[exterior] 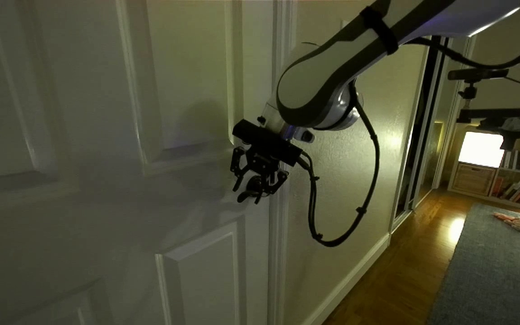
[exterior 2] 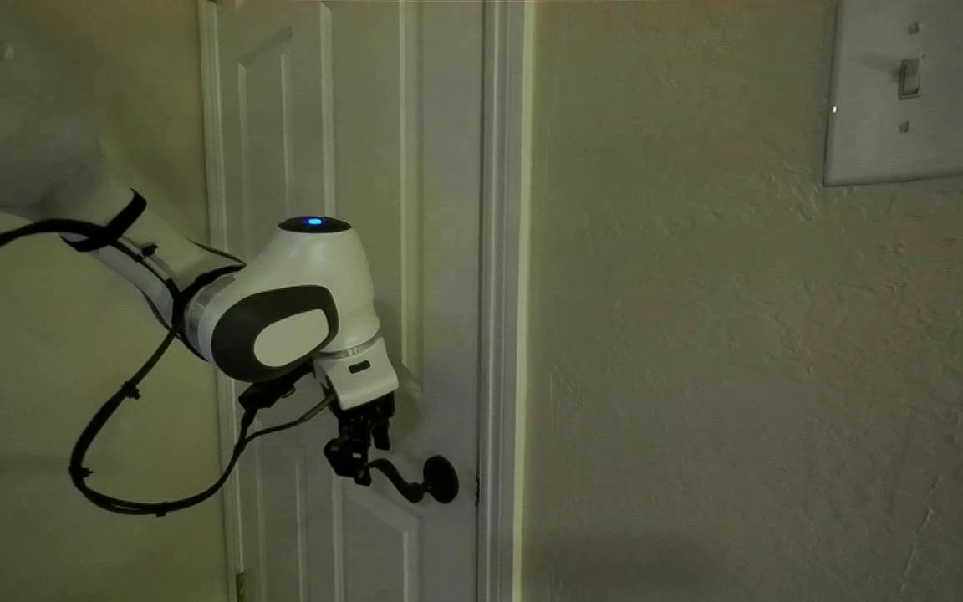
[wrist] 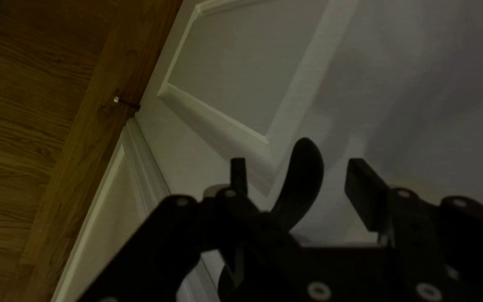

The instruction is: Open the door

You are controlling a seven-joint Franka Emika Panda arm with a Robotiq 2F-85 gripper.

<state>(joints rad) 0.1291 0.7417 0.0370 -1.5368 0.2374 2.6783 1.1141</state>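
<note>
The white paneled door (exterior: 197,194) fills much of an exterior view and also shows in an exterior view (exterior 2: 448,334) and the wrist view (wrist: 245,71). It sits shut in its frame. Its dark curved lever handle (exterior 2: 404,485) is on a round plate near the door's edge. My gripper (exterior 2: 373,461) points downward at the lever's free end. In the wrist view my gripper (wrist: 296,161) is open, with the lever (wrist: 302,180) between its fingers. A gap shows between the lever and the right finger. The lever's base is partly hidden behind the left finger linkage.
The door frame (exterior 2: 502,293) and wall stand beside the handle. A light switch (exterior 2: 912,84) is on the wall. A loop of cable (exterior: 332,243) hangs from the arm. A mirrored sliding door (exterior: 431,149), a rug (exterior: 481,262) and a shelf (exterior: 474,179) are farther off.
</note>
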